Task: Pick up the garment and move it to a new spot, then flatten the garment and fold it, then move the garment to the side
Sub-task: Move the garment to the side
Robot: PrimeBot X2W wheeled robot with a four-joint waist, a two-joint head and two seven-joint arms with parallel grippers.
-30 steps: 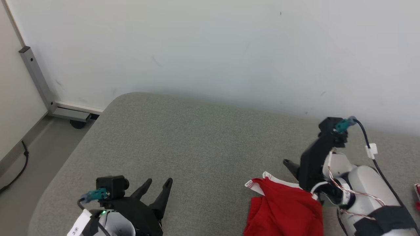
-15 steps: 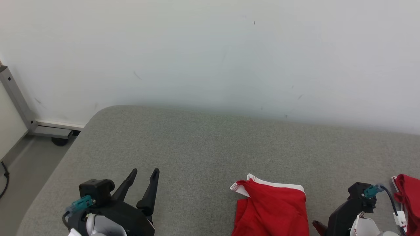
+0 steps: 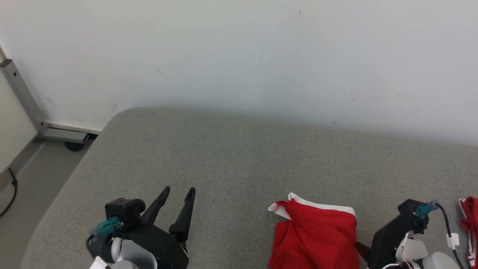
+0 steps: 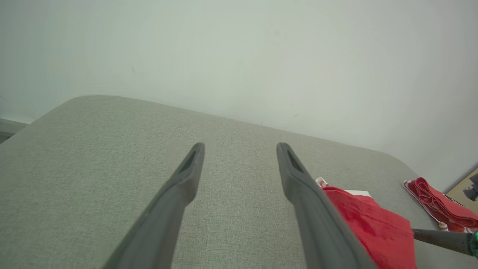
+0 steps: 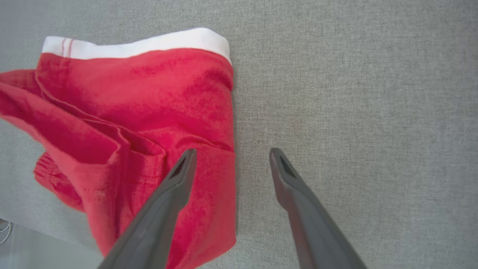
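The garment (image 3: 315,233) is red with a white band and lies bunched and partly folded on the grey cushion (image 3: 231,157), near the front right. In the right wrist view my right gripper (image 5: 232,151) hovers open above the garment's (image 5: 142,101) right edge, with one finger over the red cloth and the other over bare cushion. The right gripper's dark housing (image 3: 392,235) sits just right of the garment. My left gripper (image 3: 178,190) stands open at the lower left, holding nothing, well left of the garment (image 4: 373,220).
A second red cloth (image 3: 469,220) lies at the cushion's far right edge. A pale wall (image 3: 239,56) rises directly behind the cushion. Floor with a metal frame foot (image 3: 63,134) and a cable lies off the left edge.
My right arm has drawn back from the garment's far side to the lower right, and the garment lies free on the cushion. The head camera has shifted. The left gripper holds its pose.
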